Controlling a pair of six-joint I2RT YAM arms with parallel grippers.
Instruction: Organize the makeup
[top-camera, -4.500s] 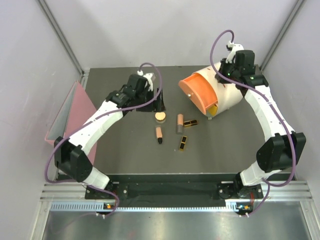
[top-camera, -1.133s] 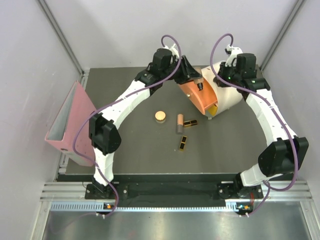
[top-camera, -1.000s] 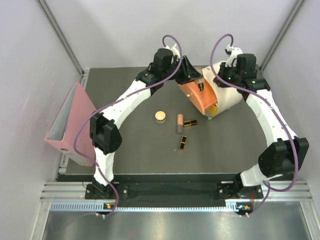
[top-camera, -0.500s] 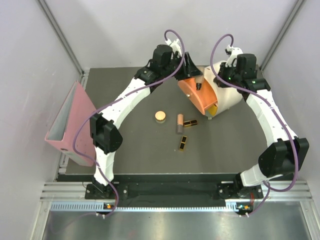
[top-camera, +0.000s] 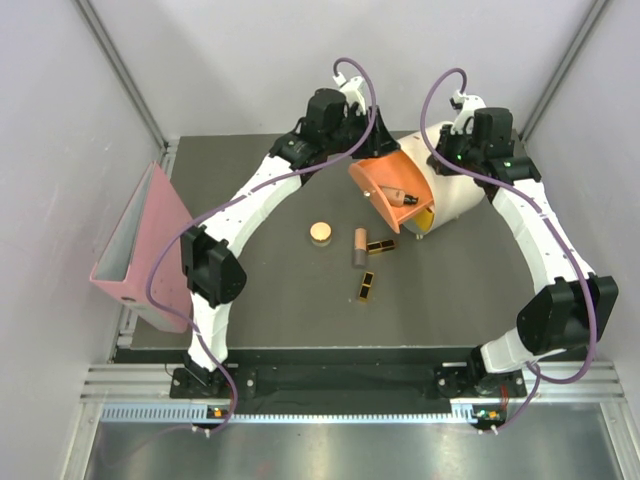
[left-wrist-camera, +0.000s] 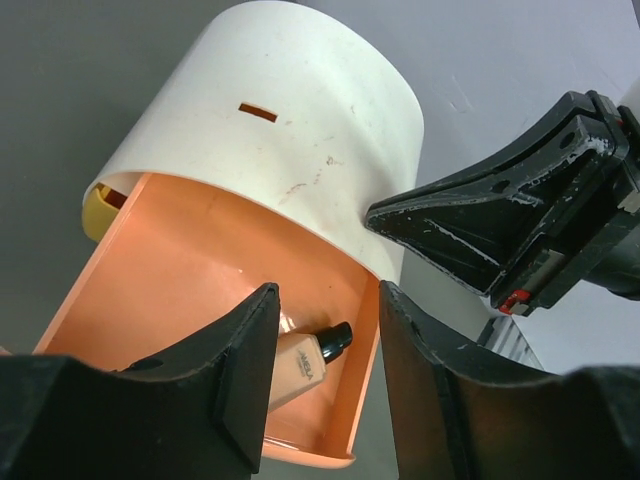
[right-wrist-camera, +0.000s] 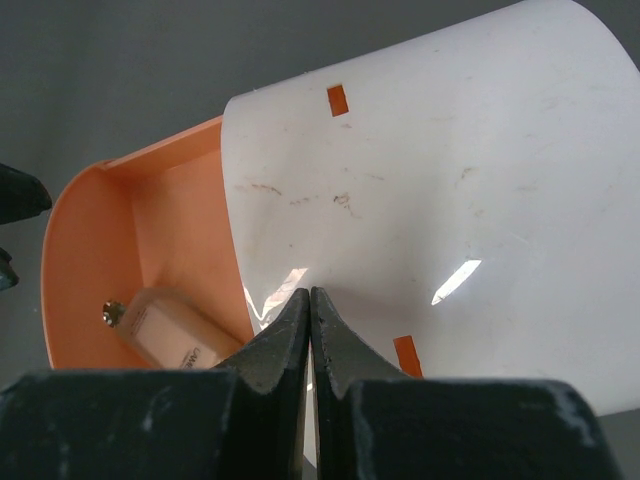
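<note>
case (top-camera: 367, 286) nearest on tabletop (top-camera: 270, 300), tube (top-camera: 358, 246), second case (top-camera: 380, 245) and compact (top-camera: 320, 233) just beyond, binder (top-camera: 140, 240) at left edge, second tube (top-camera: 398, 194) inside orange drawer (top-camera: 372, 182), left claw (left-wrist-camera: 325, 295) released above it, right claw (right-wrist-camera: 310, 300) clenched empty against cream box (top-camera: 455, 200)

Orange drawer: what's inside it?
One peach tube with a dark cap lies in the orange drawer. The drawer's back part, under the cream box, is hidden.

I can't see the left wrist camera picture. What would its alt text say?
A peach tube with a dark cap lies in the orange drawer, which is pulled out of the rounded cream box. The open left gripper frames it with two black fingers; the right gripper meets the box's rim.
</note>
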